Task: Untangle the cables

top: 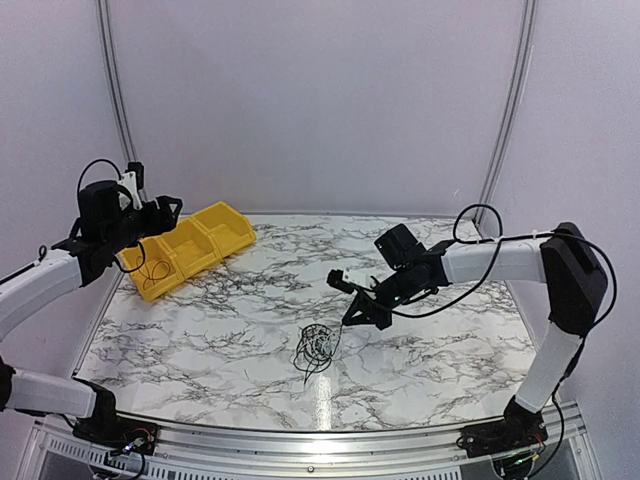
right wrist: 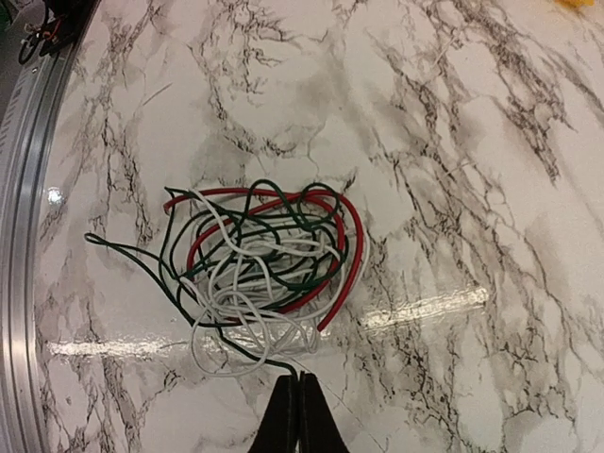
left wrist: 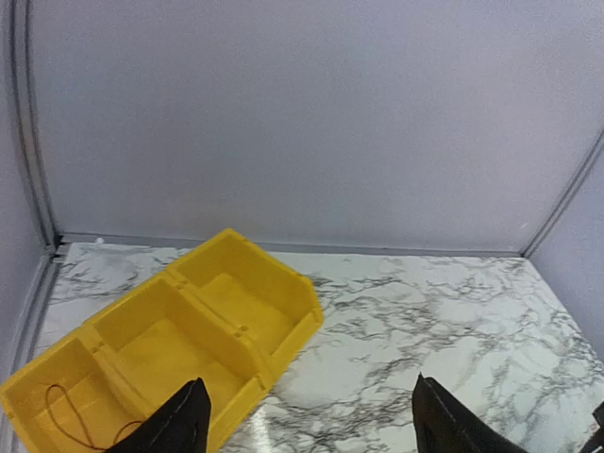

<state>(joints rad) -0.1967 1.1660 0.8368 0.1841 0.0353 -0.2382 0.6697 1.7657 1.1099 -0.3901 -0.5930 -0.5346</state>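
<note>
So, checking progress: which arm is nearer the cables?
Right: the right end effector is shut on the cables; the left end effector hovers over the bin, far away.

left arm (top: 35,285) white, black joints | right arm (top: 495,260) alike | arm cable (top: 462,297) black | right hand (right wrist: 292,377) black

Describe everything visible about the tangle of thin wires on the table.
The tangle of thin wires is a loose knot of red, white and dark green plastic-coated strands, lying flat on the white marble-patterned tabletop. The right arm's black claw is shut at its edge, apparently pinching a dark strand.
</note>
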